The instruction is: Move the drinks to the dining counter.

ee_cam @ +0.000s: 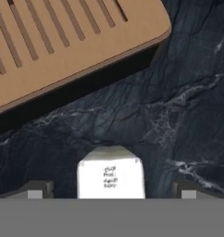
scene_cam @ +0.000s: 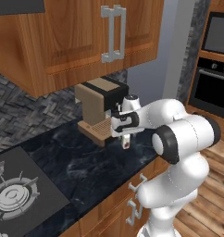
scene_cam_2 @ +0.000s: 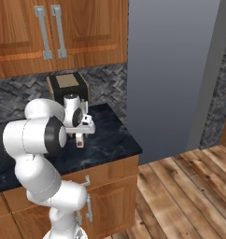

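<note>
One of the drinks, a small white carton (scene_cam: pixel 126 141) with a red mark, stands on the black marble-look counter (scene_cam: pixel 77 162) just in front of the coffee machine. My gripper (scene_cam: pixel 124 133) hangs directly over it, pointing down. In the hand view the carton's (ee_cam: pixel 110 172) top sits between my two fingertips (ee_cam: pixel 40 190), with a gap on each side, so the gripper (ee_cam: pixel 111 192) is open and touches nothing. The right base view shows the carton (scene_cam_2: pixel 80 141) under my hand (scene_cam_2: pixel 82 128). The dining counter is out of view.
A tan-and-black coffee machine (scene_cam: pixel 100 109) stands against the wall, its slotted drip tray (ee_cam: pixel 63 41) close behind the carton. A gas hob (scene_cam: pixel 16 194) lies to the left. Wooden cabinets (scene_cam: pixel 86 37) hang overhead. The counter ends short of a grey panel (scene_cam_2: pixel 171 70) on the right.
</note>
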